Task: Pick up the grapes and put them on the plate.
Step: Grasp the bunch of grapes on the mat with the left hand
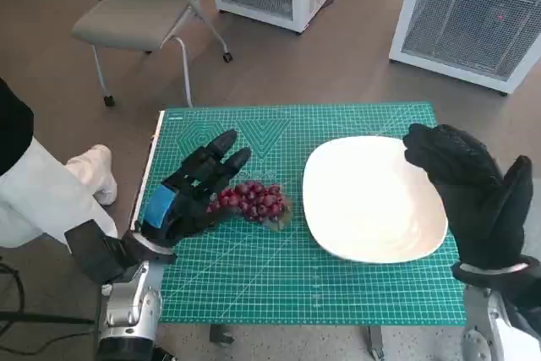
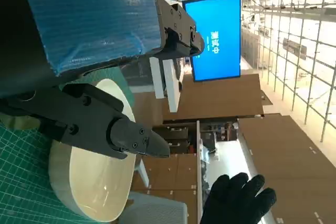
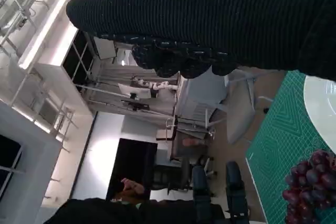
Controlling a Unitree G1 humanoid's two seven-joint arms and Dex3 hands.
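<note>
A bunch of dark red grapes [image 1: 255,201] lies on the green cutting mat [image 1: 254,268], just left of the white plate [image 1: 372,200]. My left hand [image 1: 190,188] hovers at the grapes' left side with its fingers stretched apart, holding nothing. The right wrist view also shows the grapes [image 3: 310,182] on the mat beside the plate [image 3: 323,103]. My right hand [image 1: 469,188] in its black glove stands over the plate's right edge, fingers spread, empty. The left wrist view shows the plate [image 2: 100,182] beyond my left fingers [image 2: 105,124], and the gloved right hand [image 2: 236,200] past it.
The mat covers a small table; its edges fall off to the floor all round. A grey chair [image 1: 139,14] stands at the back left and white cabinets [image 1: 473,14] at the back. A person's pale leg and shoe [image 1: 51,183] sit close to the left edge.
</note>
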